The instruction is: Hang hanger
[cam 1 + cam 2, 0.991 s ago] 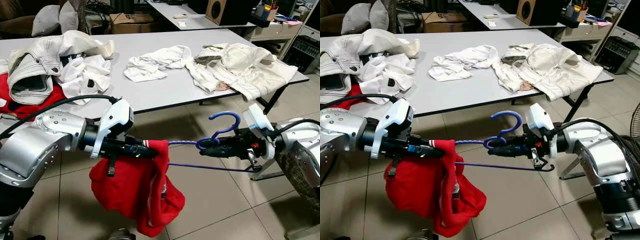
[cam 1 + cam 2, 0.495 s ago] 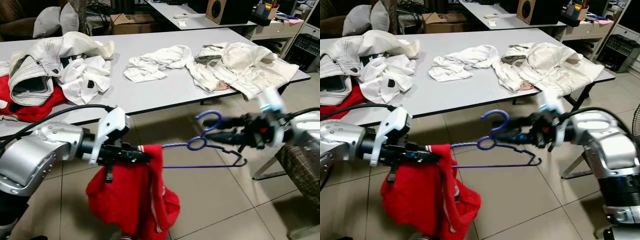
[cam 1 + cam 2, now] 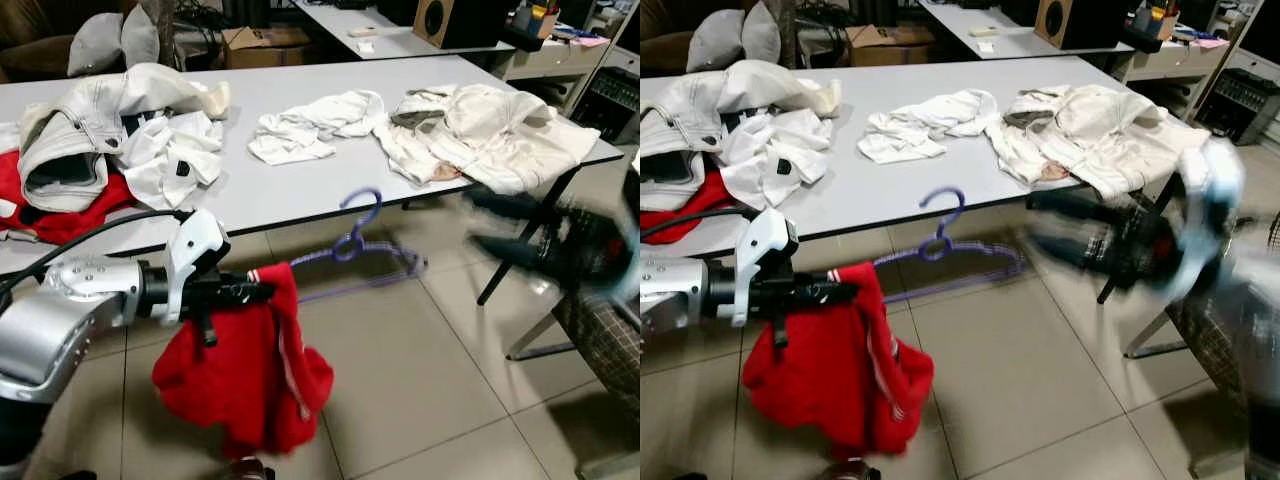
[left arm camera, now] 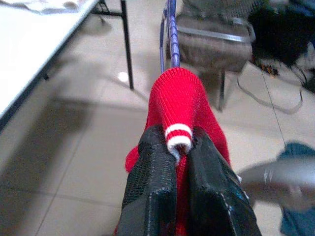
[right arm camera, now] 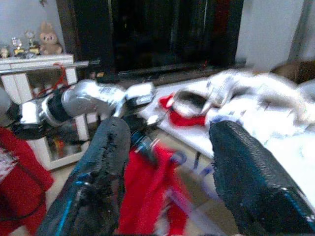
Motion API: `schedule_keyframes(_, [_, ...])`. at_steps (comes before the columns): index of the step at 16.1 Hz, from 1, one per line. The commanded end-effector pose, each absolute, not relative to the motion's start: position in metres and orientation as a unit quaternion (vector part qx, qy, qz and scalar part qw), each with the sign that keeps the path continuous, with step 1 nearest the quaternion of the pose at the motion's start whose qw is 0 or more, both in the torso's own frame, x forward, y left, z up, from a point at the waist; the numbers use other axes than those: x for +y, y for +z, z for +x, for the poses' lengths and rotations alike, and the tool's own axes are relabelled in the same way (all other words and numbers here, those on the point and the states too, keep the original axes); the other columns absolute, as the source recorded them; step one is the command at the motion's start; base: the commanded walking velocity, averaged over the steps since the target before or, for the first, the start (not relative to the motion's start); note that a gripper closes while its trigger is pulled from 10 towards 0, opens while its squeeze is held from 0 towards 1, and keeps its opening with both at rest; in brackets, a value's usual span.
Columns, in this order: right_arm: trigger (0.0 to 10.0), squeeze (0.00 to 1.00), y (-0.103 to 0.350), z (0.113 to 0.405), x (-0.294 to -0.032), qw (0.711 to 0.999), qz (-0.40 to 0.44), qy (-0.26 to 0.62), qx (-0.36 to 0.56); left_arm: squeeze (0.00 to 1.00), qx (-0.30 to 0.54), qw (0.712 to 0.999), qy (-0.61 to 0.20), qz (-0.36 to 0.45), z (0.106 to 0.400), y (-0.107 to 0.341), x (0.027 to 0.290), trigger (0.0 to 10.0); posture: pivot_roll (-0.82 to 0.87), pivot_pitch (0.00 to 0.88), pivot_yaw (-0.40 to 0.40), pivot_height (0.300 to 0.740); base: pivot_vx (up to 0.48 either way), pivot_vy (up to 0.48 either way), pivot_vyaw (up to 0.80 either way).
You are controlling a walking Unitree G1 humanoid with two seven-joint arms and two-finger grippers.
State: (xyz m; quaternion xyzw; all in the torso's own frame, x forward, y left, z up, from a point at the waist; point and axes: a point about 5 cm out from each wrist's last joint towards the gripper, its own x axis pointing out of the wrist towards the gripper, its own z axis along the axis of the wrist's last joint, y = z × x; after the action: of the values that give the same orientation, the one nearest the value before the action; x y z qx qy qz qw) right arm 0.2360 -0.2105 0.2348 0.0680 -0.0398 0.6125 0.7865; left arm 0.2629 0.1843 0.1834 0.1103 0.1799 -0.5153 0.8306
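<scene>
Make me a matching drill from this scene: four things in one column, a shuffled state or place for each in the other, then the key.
Things
1. red garment
2. purple hanger
3. left end effector
4. right end effector

States
A. fingers apart, holding nothing
B. clamped on a red cuff with a white stripe
C. hanging above the floor tiles
D. one end tucked inside the red cloth

Pairs: 1-C, 2-D, 3-B, 4-A
</scene>
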Motion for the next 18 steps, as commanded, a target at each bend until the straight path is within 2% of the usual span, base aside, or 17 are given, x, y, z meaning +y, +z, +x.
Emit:
schedule_keyframes(1, [10.0, 1.00, 0.228, 0.226, -0.197, 0.779, 0.067, 0.623, -0.020, 0.00, 0.132, 0.842, -0.511, 0.110, 0.268, 0.202, 0.182, 0.0, 0.01, 0.000, -0.007, 0.740, 0.000, 0.000, 0.00])
schedule_keyframes(3, [10.0, 1.00, 0.211, 0.219, -0.185, 0.783, 0.077, 0.618, 0.010, 0.00, 0.118, 0.840, -0.520, 0.101, 0.270, 0.210, 0.178, 0.0, 0.01, 0.000, -0.004, 0.740, 0.000, 0.000, 0.00])
schedule_keyframes(6, [10.0, 1.00, 0.178, 0.219, -0.180, 0.817, 0.047, 0.568, 0.084, 0.00, 0.103, 0.835, -0.533, 0.088, 0.267, 0.218, 0.173, 0.0, 0.01, 0.000, -0.006, 0.740, 0.000, 0.000, 0.00])
schedule_keyframes(8, [10.0, 1.00, 0.140, 0.224, -0.187, 0.866, 0.041, 0.476, 0.149, 0.00, 0.080, 0.832, -0.543, 0.082, 0.266, 0.230, 0.168, 0.0, 0.01, 0.000, -0.015, 0.740, 0.000, 0.000, 0.00])
schedule_keyframes(9, [10.0, 1.00, 0.126, 0.225, -0.191, 0.876, 0.056, 0.448, 0.170, 0.00, 0.070, 0.830, -0.548, 0.083, 0.267, 0.236, 0.166, 0.0, 0.02, 0.000, -0.018, 0.740, 0.000, 0.000, 0.00])
schedule_keyframes(13, [10.0, 1.00, 0.092, 0.226, -0.193, 0.873, 0.158, 0.407, 0.216, 0.00, 0.042, 0.822, -0.561, 0.085, 0.270, 0.254, 0.156, 0.0, 0.01, 0.000, -0.006, 0.740, 0.000, 0.000, 0.00])
schedule_keyframes(14, [10.0, 0.41, 0.088, 0.227, -0.191, 0.864, 0.184, 0.413, 0.219, 0.00, 0.036, 0.818, -0.568, 0.085, 0.269, 0.257, 0.152, 0.0, 0.01, 0.000, -0.003, 0.740, 0.000, 0.000, 0.00])
schedule_keyframes(15, [10.0, 0.00, 0.087, 0.228, -0.190, 0.858, 0.199, 0.419, 0.223, 0.00, 0.032, 0.815, -0.573, 0.084, 0.269, 0.260, 0.149, 0.0, 0.00, 0.000, 0.000, 0.740, 0.000, 0.000, 0.00])
schedule_keyframes(17, [10.0, 0.00, 0.089, 0.234, -0.182, 0.811, 0.304, 0.452, 0.214, 0.00, 0.015, 0.801, -0.592, 0.085, 0.266, 0.268, 0.135, 0.0, 0.00, 0.000, 0.002, 0.740, 0.000, 0.000, 0.00])
schedule_keyframes(18, [10.0, 0.00, 0.087, 0.235, -0.180, 0.795, 0.330, 0.459, 0.221, 0.00, 0.011, 0.800, -0.593, 0.085, 0.266, 0.269, 0.132, 0.0, 0.00, 0.000, 0.002, 0.740, 0.000, 0.000, 0.00])
